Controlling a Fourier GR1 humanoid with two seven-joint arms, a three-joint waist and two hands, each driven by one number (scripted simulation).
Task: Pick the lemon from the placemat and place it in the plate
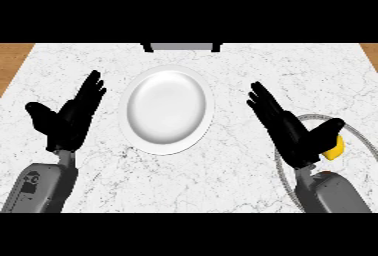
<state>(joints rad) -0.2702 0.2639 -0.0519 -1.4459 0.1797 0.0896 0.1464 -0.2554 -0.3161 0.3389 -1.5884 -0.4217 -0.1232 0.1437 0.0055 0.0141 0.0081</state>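
Both grey forearms rise from the lower edge; left robot hand and right robot hand are open, fingers straight.

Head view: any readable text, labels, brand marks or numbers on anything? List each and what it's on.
None readable in the head view.
White oval plate: plain, no print.
White marbled counter top: only veining.
Yellow lemon: mostly hidden behind the right robot hand, no mark visible.
Left grey forearm: dark patch, no legible characters.
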